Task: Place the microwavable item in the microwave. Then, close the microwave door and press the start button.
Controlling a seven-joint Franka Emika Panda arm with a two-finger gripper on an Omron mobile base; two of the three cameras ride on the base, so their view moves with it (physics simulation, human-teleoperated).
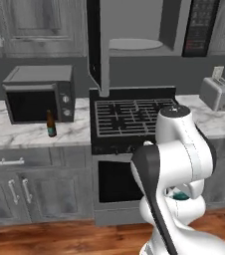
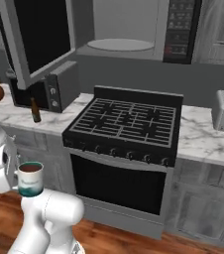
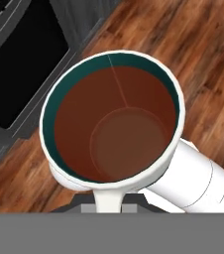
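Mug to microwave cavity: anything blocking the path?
Nothing visible blocks it. The mug is held low by the robot's base, over the wood floor. The microwave door stands swung open to the left, and the microwave cavity holds just its turntable plate.

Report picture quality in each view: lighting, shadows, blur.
Left base view: soft, flat lighting, toaster slightly blurred. Right base view: even light, microwave door glass dark without glare, mug small but legible. Hand view: mug rim sharp, wood floor smeared, no hard shadows.
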